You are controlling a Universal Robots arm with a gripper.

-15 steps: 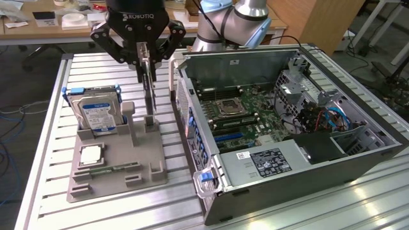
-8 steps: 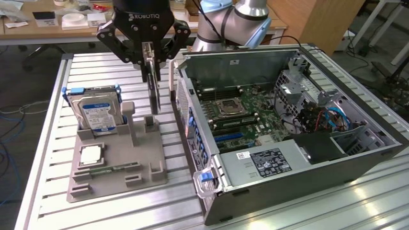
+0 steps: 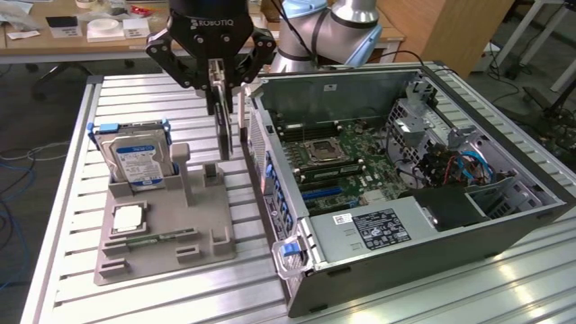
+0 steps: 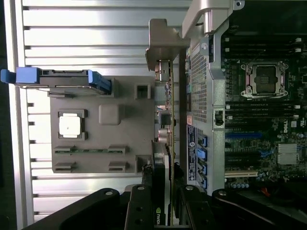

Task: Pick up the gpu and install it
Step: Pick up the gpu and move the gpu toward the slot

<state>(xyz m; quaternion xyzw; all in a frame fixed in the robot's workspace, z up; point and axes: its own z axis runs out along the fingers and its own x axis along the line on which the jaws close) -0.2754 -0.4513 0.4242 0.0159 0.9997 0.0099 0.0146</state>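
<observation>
End effector [image 3: 220,82] is closed partway on the gpu [image 3: 220,125], held upright beside the case [image 3: 405,263]. The carry is judged in hand, and alignment with the slot is called for.

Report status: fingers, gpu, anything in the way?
Gripper fingers shut on gpu. Card upright, edge-on, at grey holder's edge, outside the case. Case wall stands between card and motherboard.
</observation>
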